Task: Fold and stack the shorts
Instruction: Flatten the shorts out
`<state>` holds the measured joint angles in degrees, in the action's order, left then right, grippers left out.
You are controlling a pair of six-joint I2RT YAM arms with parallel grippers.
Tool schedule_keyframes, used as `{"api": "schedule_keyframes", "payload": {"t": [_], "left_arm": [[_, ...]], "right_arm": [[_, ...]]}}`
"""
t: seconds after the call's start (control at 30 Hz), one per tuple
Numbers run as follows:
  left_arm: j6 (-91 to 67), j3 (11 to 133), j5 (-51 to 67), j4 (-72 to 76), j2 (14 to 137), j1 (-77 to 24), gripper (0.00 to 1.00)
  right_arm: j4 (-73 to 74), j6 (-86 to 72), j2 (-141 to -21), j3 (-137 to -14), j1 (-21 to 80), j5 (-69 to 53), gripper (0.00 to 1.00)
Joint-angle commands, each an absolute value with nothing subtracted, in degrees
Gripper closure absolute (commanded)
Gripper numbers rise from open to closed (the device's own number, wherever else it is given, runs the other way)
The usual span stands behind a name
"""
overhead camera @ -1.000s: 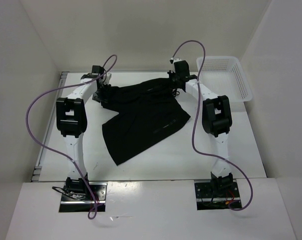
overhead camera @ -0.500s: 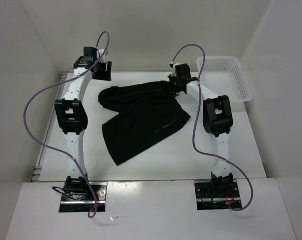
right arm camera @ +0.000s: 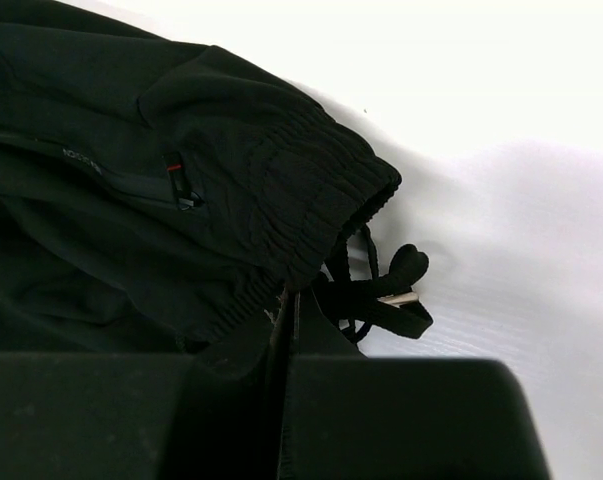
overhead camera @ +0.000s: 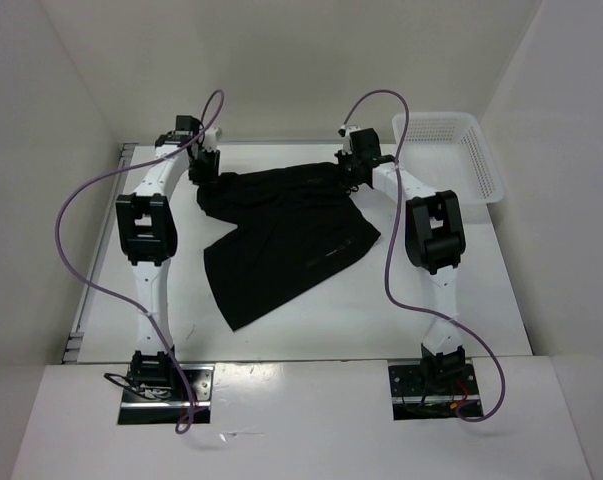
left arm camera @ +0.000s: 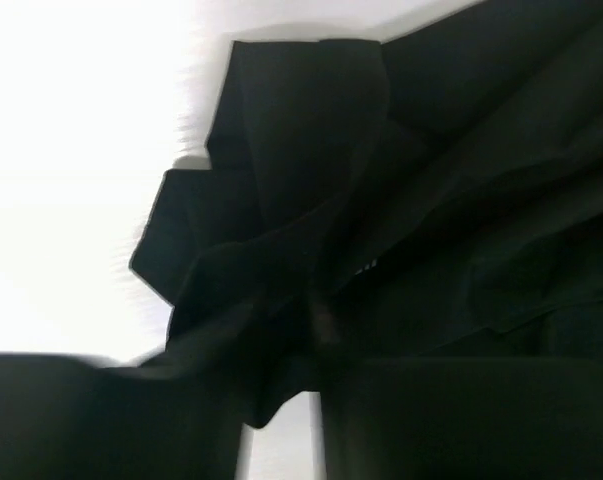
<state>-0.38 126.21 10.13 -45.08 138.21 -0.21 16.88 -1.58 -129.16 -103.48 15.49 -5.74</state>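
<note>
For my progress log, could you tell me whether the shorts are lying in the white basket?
No, the shorts lie on the table, apart from the white basket.

We are viewing an evenly, brightly lit overhead scene; shadows are falling softly. In both wrist views the white desk (left arm camera: 71,150) is blowing out to glare and the near jaws are appearing as unfocused dark blocks; the left view is smearing the shorts (left arm camera: 311,150) with motion blur.

black shorts (overhead camera: 286,232), crumpled, spread mid-table, ribbed waistband far right
</note>
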Motion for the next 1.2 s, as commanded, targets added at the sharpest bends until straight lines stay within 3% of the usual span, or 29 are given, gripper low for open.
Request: {"api": "schedule_keyframes", "payload": {"t": [0.0, 0.07, 0.1, 0.43, 0.67, 0.7, 0.73, 0.77, 1.0, 1.17], "left_arm": [[0.0, 127.9, 14.2, -45.7, 141.0, -1.6, 0.75], [0.0, 129.4, 13.6, -45.7, 141.6, -2.1, 0.95], [0.0, 129.9, 13.1, -45.1, 141.6, -2.1, 1.0], [0.0, 143.4, 13.1, -43.5, 134.9, 1.8, 1.0], [0.0, 135.4, 21.3, -46.3, 130.8, 1.5, 1.0], [0.0, 134.5, 21.3, -46.3, 131.8, 1.5, 0.9], [0.0, 134.5, 21.3, -46.3, 134.1, 0.1, 0.43], [0.0, 135.1, 21.9, -47.0, 135.4, 0.1, 0.32], [0.0, 149.5, 25.6, -47.0, 146.5, -3.8, 0.07], [0.0, 154.0, 25.6, -46.0, 152.4, -4.8, 0.05]], "right_arm": [[16.5, -0.8, -125.1, -103.0, 15.3, -6.6, 1.0], [17.0, -0.3, -124.5, -102.5, 15.3, -7.1, 1.0], [17.1, -0.3, -123.8, -102.5, 15.3, -7.1, 1.0], [18.2, 2.9, -116.4, -99.7, 12.0, -6.0, 1.0], [18.2, 3.4, -112.0, -92.7, 12.0, -9.0, 1.0], [17.7, 3.4, -112.0, -92.7, 12.0, -9.5, 1.0], [17.7, 3.4, -112.0, -92.2, 12.0, -9.5, 1.0], [17.7, 4.0, -112.0, -92.2, 12.0, -10.1, 1.0], [17.7, 4.7, -112.0, -91.7, 12.0, -12.5, 1.0], [18.2, 5.2, -111.4, -89.7, 12.0, -13.7, 1.0]]}}
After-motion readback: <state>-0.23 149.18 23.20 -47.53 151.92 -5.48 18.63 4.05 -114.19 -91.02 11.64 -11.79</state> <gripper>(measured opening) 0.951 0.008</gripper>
